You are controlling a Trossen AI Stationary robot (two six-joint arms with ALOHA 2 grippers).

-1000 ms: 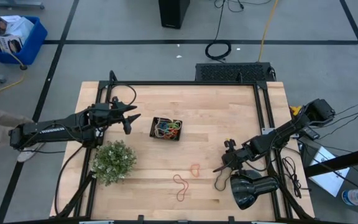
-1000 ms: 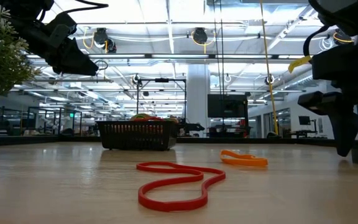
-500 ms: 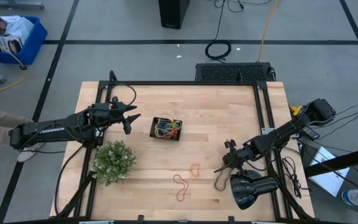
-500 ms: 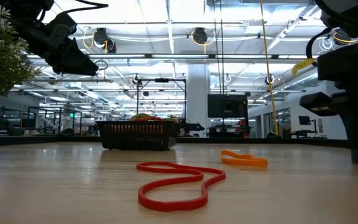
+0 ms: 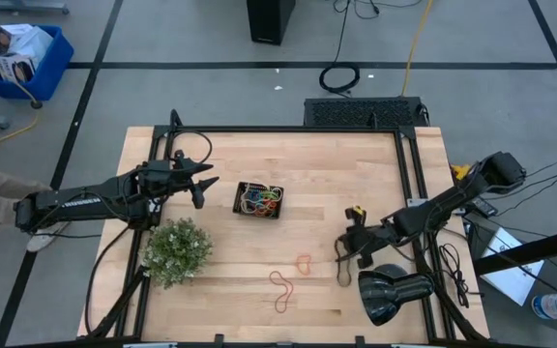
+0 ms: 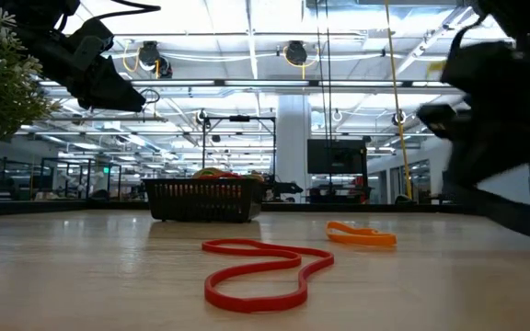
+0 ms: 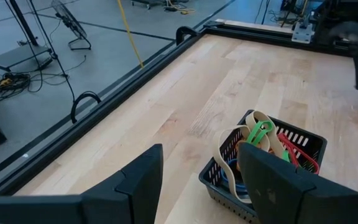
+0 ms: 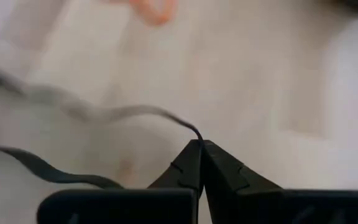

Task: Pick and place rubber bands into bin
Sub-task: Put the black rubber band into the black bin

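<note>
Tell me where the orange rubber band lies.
High view: the orange rubber band lies on the table's near-centre, beside the red band, left of the right gripper.

The right tool has its two dark fingers pressed together, and a thin black rubber band is pinched at their tips. The band runs away from the tips in a blurred curve over the pale wooden counter. At the far edge an orange rubber band lies on the wood, only partly visible.

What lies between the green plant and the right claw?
In the high view, a red rubber band and an orange rubber band lie on bare wooden table.
</note>
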